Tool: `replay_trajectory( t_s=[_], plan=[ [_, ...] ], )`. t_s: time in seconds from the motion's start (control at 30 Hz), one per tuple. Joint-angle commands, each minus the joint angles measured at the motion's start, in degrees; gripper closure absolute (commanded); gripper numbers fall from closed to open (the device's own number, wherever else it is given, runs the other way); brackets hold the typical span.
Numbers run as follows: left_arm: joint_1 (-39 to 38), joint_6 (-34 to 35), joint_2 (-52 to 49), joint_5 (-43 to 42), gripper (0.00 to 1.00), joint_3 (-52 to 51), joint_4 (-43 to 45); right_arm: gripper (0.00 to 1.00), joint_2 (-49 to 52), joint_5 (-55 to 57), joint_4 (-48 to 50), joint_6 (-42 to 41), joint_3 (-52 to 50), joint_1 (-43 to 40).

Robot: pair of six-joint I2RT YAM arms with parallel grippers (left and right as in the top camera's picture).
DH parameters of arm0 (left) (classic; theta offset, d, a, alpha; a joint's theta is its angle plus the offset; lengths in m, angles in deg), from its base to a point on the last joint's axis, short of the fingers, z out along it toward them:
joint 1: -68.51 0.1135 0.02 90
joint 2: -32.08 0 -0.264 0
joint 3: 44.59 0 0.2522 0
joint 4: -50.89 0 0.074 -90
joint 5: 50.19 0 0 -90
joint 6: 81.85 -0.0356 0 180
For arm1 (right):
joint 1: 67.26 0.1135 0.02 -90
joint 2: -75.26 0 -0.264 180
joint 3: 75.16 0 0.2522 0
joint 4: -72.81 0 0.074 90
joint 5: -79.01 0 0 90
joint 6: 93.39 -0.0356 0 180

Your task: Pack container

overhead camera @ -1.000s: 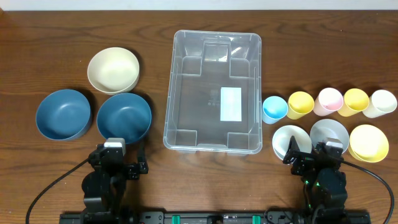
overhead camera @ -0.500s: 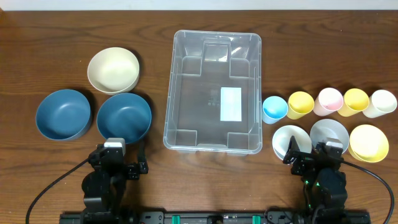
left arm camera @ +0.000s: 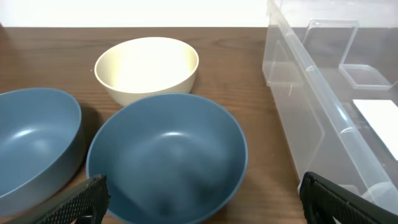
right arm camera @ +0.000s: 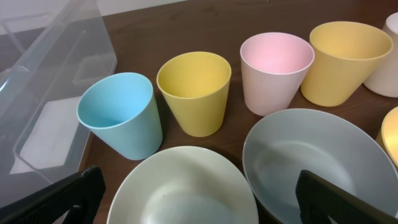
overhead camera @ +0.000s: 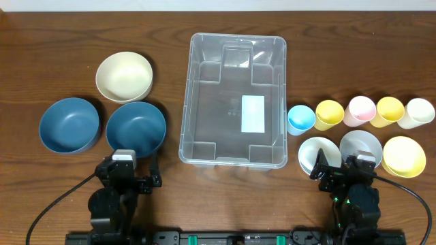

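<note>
The table (overhead camera: 41,41) is dark wood. The clear bin (overhead camera: 185,102) lies at its middle, long side running away from the robot; it serves as the marker for all else.

Left of the bin stand three bowls. The inner blue bowl (overhead camera: 135,127) is just beside the bin's near left corner. The outer blue bowl (overhead camera: 69,124) is beyond it, farther from the bin, the two rims close or touching. The cream bowl (overhead camera: 124,76) sits behind them, level with the bin's middle.

Right of the bin, by its near corner, three more bowls make a row outward: pale bowl (overhead camera: 315,151), grey bowl (overhead camera: 362,143), yellow bowl (overhead camera: 403,155).

The left gripper (left arm camera: 205,202) is on the robot's side of the bin's left corner, its jaws spread wide with nothing between them, the inner blue bowl in front of it. The right gripper (right arm camera: 202,199) is on the robot's side of the bin's right corner, jaws likewise wide apart and gripping nothing, over the pale and grey bowls.

Five cups line up rightward from the bin's right wall, behind the right-hand bowls: blue cup (overhead camera: 300,119) nearest, then inner yellow cup (overhead camera: 329,113), pink cup (overhead camera: 361,110), outer yellow cup (overhead camera: 390,110), white cup (overhead camera: 419,112).

A white label (overhead camera: 253,113) lies on the bin's floor, toward its right wall.
</note>
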Motion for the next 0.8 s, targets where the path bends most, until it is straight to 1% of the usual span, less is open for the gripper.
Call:
replay_trajectory(
  t_s=[0.0, 0.1, 0.17, 0.23, 0.33, 0.4, 0.5, 0.67, 0.77],
  plan=[
    [0.0, 3.9, 0.4, -1.0, 0.02, 0.0, 1.4, 0.01, -0.5, 0.2, 0.2, 0.1, -0.2, -0.4],
    [0.0, 8.0, 0.3, -0.8, 0.02, 1.9, 1.4, 0.01, -0.5, 0.2, 0.2, 0.1, -0.2, -0.4],
    [0.0, 11.1, -0.6, 1.0, 0.02, 4.2, 1.4, 0.01, -0.5, 0.2, 0.2, 0.1, -0.2, -0.4],
    [0.0, 11.8, -3.3, 2.7, 0.02, 7.2, 1.1, 0.01, -0.5, 0.2, 0.2, 0.1, -0.2, -0.4],
    [0.0, 11.8, -10.3, 4.8, 0.02, 12.7, -0.5, 0.01, -0.5, 0.2, 0.2, 0.1, -0.2, -0.4],
    [0.0, 11.8, -16.6, 6.4, 0.02, 16.5, -1.9, 0.01, -0.5, 0.2, 0.2, 0.1, -0.2, -0.4],
    [0.0, 11.8, -28.8, 6.2, 0.02, 23.6, -5.8, 0.01, -0.5, 0.2, 0.2, 0.1, -0.2, -0.4],
    [0.0, 11.8, -48.2, -3.3, 0.02, 37.5, -17.2, 0.01, -0.5, 0.2, 0.2, 0.2, -0.2, -0.4],
    [0.0, 11.5, -57.0, -3.8, 0.02, 42.9, -22.1, 0.01, -0.5, 0.2, 0.2, 0.1, -0.2, -0.4]
  ],
)
